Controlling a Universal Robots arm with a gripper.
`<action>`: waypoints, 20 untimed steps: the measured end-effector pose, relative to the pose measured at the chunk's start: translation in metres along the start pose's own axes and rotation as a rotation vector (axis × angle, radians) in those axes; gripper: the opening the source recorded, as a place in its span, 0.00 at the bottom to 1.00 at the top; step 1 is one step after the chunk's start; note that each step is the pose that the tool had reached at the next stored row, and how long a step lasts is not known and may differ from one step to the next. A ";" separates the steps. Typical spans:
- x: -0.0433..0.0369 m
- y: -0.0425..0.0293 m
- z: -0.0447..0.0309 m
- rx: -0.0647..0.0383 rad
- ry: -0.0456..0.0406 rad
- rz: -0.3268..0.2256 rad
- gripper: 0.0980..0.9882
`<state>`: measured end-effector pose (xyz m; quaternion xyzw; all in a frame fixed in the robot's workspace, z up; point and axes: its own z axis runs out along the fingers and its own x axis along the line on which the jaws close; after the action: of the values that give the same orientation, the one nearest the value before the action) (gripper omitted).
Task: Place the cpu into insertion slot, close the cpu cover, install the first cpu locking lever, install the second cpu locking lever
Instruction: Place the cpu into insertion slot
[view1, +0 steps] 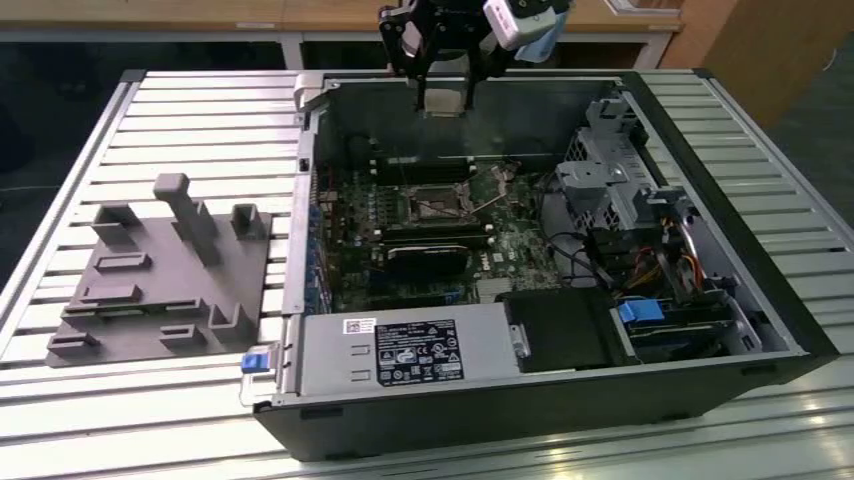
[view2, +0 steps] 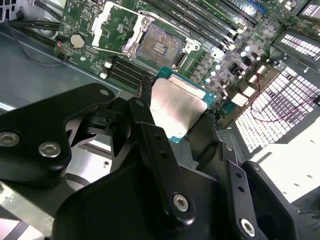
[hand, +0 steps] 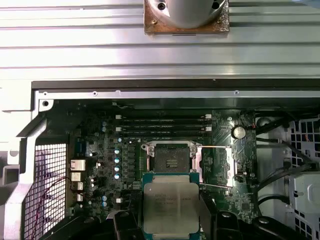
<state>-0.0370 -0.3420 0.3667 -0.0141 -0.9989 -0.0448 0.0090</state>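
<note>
My gripper (view1: 447, 92) hangs above the far wall of the open computer case (view1: 787, 330), shut on the cpu (view2: 177, 106), a flat square chip with a silvery face, also seen in the first wrist view (hand: 171, 206). The black fingers (view2: 150, 135) clamp two of its opposite edges. Below it on the green board lies the insertion slot (hand: 172, 160) (view2: 157, 47) (view1: 434, 207), bare with a dark centre. The cpu cover (hand: 218, 165) (view2: 114, 22) is swung open beside the slot. Thin wire levers (hand: 215, 146) stand raised along it.
Long memory slots (hand: 162, 127) run beside the socket. A dark heatsink block (view1: 427, 258), a grey power supply (view1: 400, 350) and a drive cage (view1: 627, 190) fill the case. A grey plastic fixture (view1: 167, 270) sits on the slatted table (view1: 200, 120) at the exterior view's left.
</note>
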 end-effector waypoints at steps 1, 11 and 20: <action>0.0000 0.0000 0.0000 0.000 -0.0001 0.001 0.49; 0.0000 0.0000 0.0000 0.000 -0.0013 0.014 0.49; 0.0000 0.0000 0.0000 -0.001 -0.0023 0.026 0.49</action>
<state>-0.0370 -0.3420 0.3667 -0.0270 -0.9986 -0.0450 0.0085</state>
